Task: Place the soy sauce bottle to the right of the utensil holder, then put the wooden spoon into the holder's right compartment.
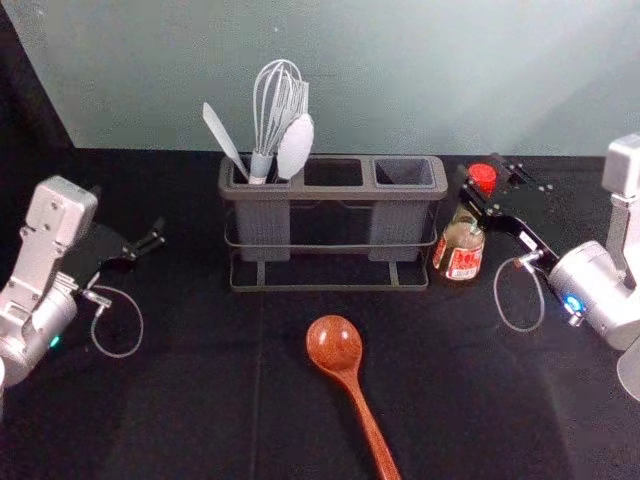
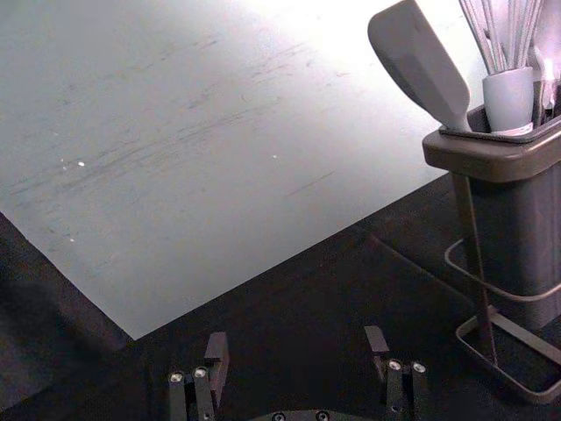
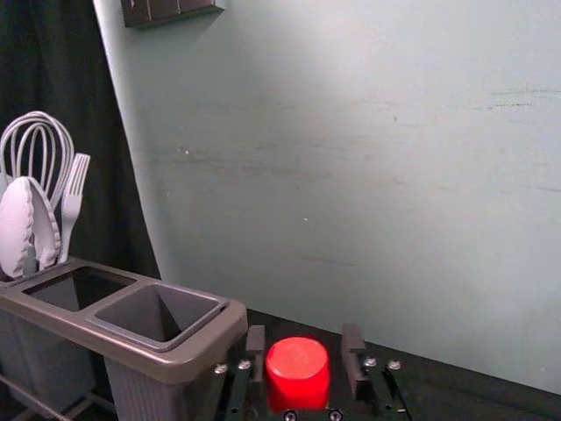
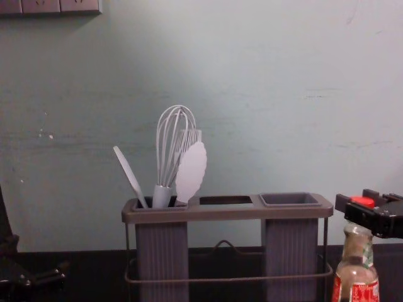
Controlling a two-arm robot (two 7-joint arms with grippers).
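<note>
Starting at the left, the left claw (image 2: 296,338) hangs over the tabletop (image 1: 180,400), well apart from the holder, its jaws standing wide with nothing between them.

Next, the utensil holder (image 1: 335,193) stands upright toward the back. Its left compartment (image 1: 264,225) carries a whisk (image 1: 275,110), a fork and other pale utensils. The right compartment (image 1: 398,230) has no spoon in it. No brand or wording is noted on the holder.

In front of the holder, the wooden spoon (image 1: 334,343) lies on the tabletop, bowl toward the holder, handle pointing back toward the robot. No claw touches it, and no marking is found on it.

Just beside the holder, on its right, the soy sauce bottle (image 4: 357,270) stands upright. Its red label (image 4: 365,292) bears white characters, too small to read; the brand cannot be confirmed. The right claw (image 3: 303,331) is at the red cap (image 3: 298,373), its jaws to either side, moderately apart, with a slim gap showing.

Finding: the bottle's placement appears met, subject to the claw backing clear without tipping it. The spoon's transfer to the right compartment remains outstanding.
</note>
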